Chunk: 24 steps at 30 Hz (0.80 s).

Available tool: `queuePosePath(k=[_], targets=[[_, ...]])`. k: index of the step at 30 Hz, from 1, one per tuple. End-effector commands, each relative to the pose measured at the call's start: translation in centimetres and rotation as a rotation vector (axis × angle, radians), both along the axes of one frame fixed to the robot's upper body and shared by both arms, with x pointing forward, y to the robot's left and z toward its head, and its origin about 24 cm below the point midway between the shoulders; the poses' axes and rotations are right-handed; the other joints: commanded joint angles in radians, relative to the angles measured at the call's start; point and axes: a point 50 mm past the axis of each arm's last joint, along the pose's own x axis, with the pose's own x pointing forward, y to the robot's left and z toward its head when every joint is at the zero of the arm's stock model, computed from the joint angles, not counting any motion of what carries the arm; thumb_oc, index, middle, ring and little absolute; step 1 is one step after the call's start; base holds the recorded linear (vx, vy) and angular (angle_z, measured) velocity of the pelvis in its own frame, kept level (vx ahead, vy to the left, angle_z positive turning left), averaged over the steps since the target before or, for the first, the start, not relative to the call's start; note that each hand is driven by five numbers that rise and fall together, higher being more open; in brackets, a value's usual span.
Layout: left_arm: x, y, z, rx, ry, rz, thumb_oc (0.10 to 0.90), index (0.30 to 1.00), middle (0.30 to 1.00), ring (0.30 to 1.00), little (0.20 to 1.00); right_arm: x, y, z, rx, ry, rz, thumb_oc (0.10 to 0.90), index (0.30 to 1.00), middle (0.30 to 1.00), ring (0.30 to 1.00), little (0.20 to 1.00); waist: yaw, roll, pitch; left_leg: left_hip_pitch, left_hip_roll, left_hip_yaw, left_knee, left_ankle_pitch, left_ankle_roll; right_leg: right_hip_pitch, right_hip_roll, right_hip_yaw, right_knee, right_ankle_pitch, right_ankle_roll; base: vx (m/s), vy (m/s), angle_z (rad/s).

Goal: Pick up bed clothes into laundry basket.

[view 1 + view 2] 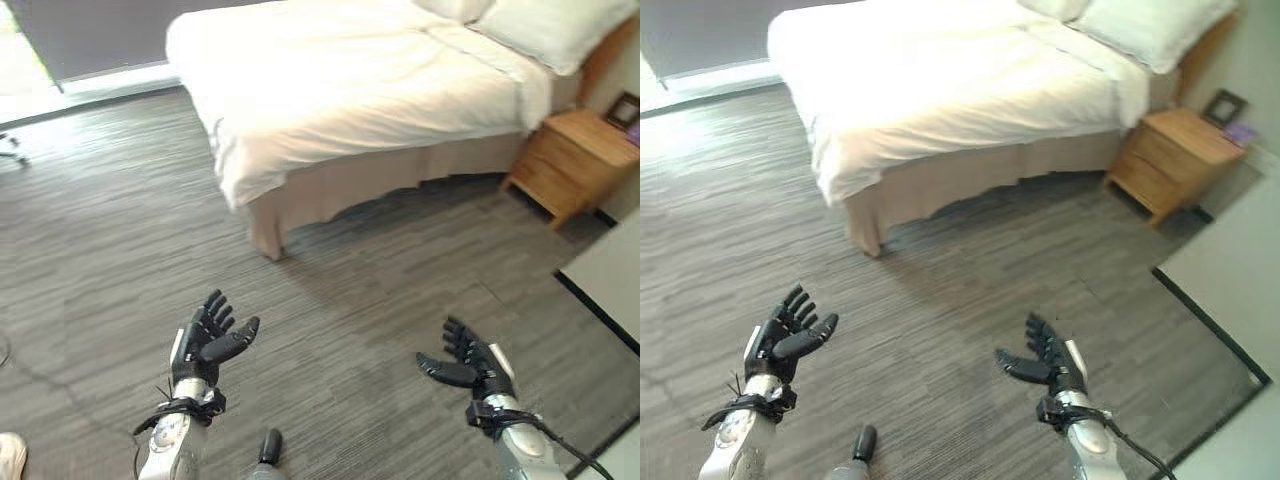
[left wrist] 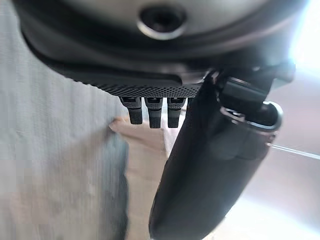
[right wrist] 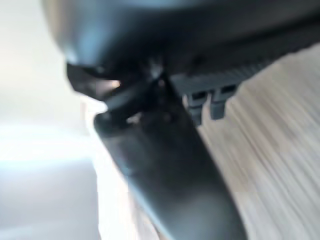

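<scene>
Left hand (image 1: 205, 345) raised over the grey plank floor (image 1: 110, 250), fingers spread and relaxed, thumb out, holding nothing. Beyond it, well apart from both hands, the bed (image 1: 330, 190) with its cream bed clothes (image 1: 350, 80) spread flat, 1 corner draping toward the floor; 2 pillows (image 1: 545, 30) at the head. Right hand (image 1: 475, 368) likewise empty, fingers spread. A wooden nightstand (image 1: 575, 160) stands just beside the bed at far right
</scene>
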Motion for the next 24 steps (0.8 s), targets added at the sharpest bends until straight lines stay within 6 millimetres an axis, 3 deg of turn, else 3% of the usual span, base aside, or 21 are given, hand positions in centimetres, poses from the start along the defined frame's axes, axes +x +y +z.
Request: queuePosePath(k=[1, 4, 12, 24], targets=[[1.1, 2.2, 3.3, 0.078, -0.169, -0.007, 0.800, 0.900, 0.900, 0.900, 0.900, 1.4, -1.5, 3.3, -0.009, -0.189, -0.040, 0.800, 0.900, 0.900, 0.900, 0.900, -0.057, -0.077, -0.035, 0.121, -0.072, 0.117, 0.099, -0.335, -0.040, -0.057, -0.112, 0.289, -0.193, 0.067, 0.144, -0.05, 0.060, 1.30], [0.5, 2.1, 3.1, 0.091, -0.156, -0.016, 0.800, 0.900, 0.900, 0.900, 0.900, 1.3, -1.7, 3.4, -0.030, -0.197, -0.047, 0.800, 0.900, 0.900, 0.900, 0.900, -0.059, -0.064, -0.052, 0.144, -0.086, 0.095, -0.001, -0.295, -0.030, -0.060, -0.117, 0.261, -0.223, 0.091, 0.151, -0.04, 0.074, 1.16], [1.3, 3.2, 4.8, 0.181, -0.217, 0.038, 0.800, 0.900, 0.900, 0.900, 0.900, 2.8, -1.5, 5.9, -0.036, -0.321, -0.060, 0.800, 0.900, 0.900, 0.900, 0.900, -0.048, -0.062, -0.075, 0.191, -0.099, 0.134, -0.053, -0.295, -0.008, -0.052, -0.134, 0.259, -0.235, 0.103, 0.168, -0.02, 0.064, 0.24], [1.4, 3.5, 4.2, 0.202, -0.186, 0.101, 0.800, 0.900, 0.900, 0.900, 0.900, 2.2, -1.9, 5.4, -0.031, -0.304, -0.125, 0.800, 0.900, 0.900, 0.900, 0.900, -0.048, -0.071, -0.106, 0.229, -0.092, 0.160, -0.070, -0.311, 0.000, -0.017, -0.133, 0.294, -0.263, 0.105, 0.173, 0.02, 0.005, -0.13]])
